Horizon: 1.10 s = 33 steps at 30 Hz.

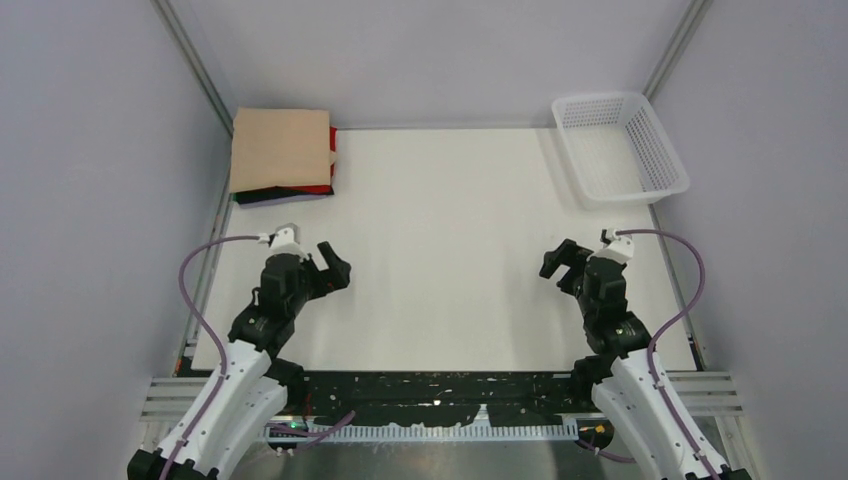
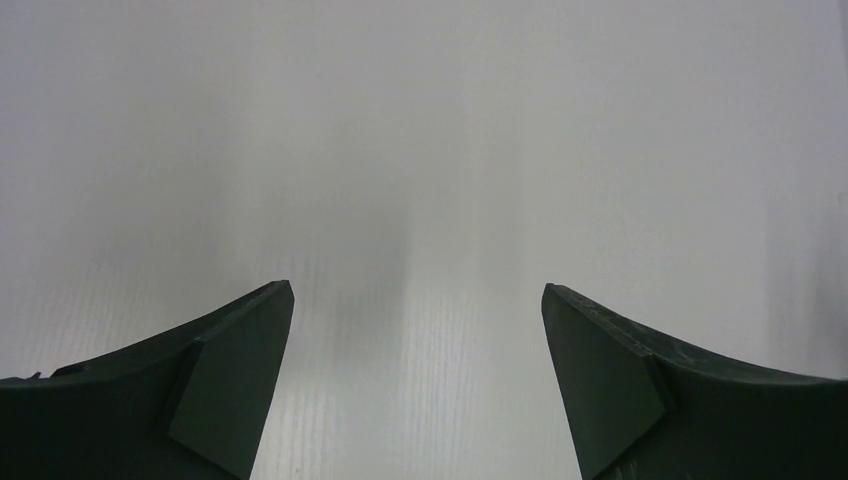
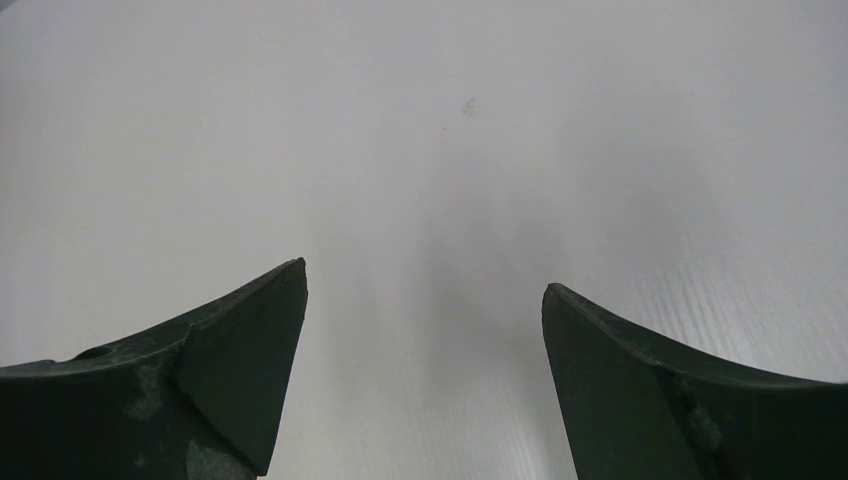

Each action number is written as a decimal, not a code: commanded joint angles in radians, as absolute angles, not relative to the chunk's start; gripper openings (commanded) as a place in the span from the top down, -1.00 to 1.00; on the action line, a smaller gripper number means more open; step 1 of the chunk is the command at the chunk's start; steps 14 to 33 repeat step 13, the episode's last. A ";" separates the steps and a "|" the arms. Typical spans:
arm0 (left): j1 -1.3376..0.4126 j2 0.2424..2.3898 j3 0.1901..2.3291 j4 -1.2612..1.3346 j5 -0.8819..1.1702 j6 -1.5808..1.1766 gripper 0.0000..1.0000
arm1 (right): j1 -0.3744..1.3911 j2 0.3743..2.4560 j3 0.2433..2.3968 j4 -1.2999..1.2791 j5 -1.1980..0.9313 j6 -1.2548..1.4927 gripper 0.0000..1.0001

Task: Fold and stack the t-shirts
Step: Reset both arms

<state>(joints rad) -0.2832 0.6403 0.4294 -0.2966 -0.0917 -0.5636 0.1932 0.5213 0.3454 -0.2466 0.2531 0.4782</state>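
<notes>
T-shirts (image 1: 280,150) lie folded in one stack at the far left corner of the bench (image 1: 450,250), beige on top, a red edge showing beside it. Left fingers (image 1: 338,270) and right fingers (image 1: 556,262) are released, grasping nothing, well apart from the stack. Stacking looks finished; better to hold both arms away from it.

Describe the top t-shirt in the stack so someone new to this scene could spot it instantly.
Go to the far left corner of the white table, opposite the basket. A pile of folded t-shirts sits there; the beige t-shirt lies on top, with only edges of a red t-shirt and darker ones showing beneath.
</notes>
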 commanded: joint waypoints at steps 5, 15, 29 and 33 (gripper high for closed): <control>-0.287 0.632 0.478 -0.217 -0.175 -0.598 -0.99 | 0.193 0.567 0.320 -0.176 0.227 0.499 -0.91; -0.287 0.672 0.491 -0.217 -0.184 -0.597 -0.99 | 0.192 0.517 0.297 -0.159 0.280 0.505 -0.91; -0.287 0.672 0.491 -0.217 -0.184 -0.597 -0.99 | 0.192 0.517 0.297 -0.159 0.280 0.505 -0.91; -0.287 0.672 0.491 -0.217 -0.184 -0.597 -0.99 | 0.192 0.517 0.297 -0.159 0.280 0.505 -0.91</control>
